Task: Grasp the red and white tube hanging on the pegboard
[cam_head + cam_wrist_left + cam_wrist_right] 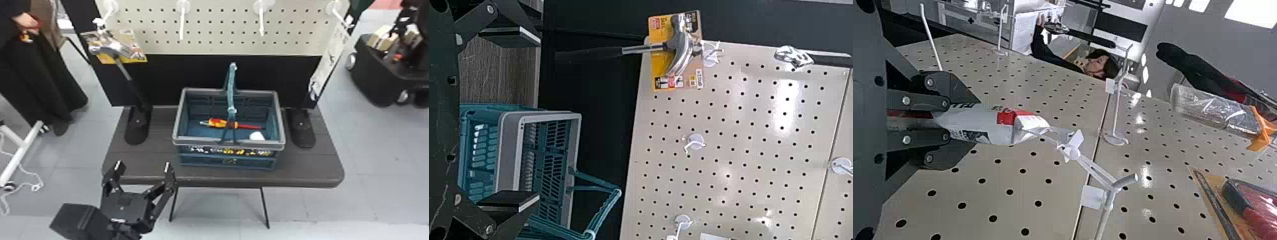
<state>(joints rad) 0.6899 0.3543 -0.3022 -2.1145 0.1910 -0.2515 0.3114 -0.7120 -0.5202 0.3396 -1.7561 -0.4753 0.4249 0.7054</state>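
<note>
Right end effector [972, 123] clamped on the red and white tube [995, 128] – left end effector [143, 165] spread wide

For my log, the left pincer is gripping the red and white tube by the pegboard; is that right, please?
Not the left: the right pincer is gripping the red and white tube by the pegboard, as the right wrist view shows.

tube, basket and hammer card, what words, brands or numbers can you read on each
None can be read for certain.
Tube: print too small to read.
Basket: markings on its side, too small to read.
Hammer card: print too small to read.
</note>
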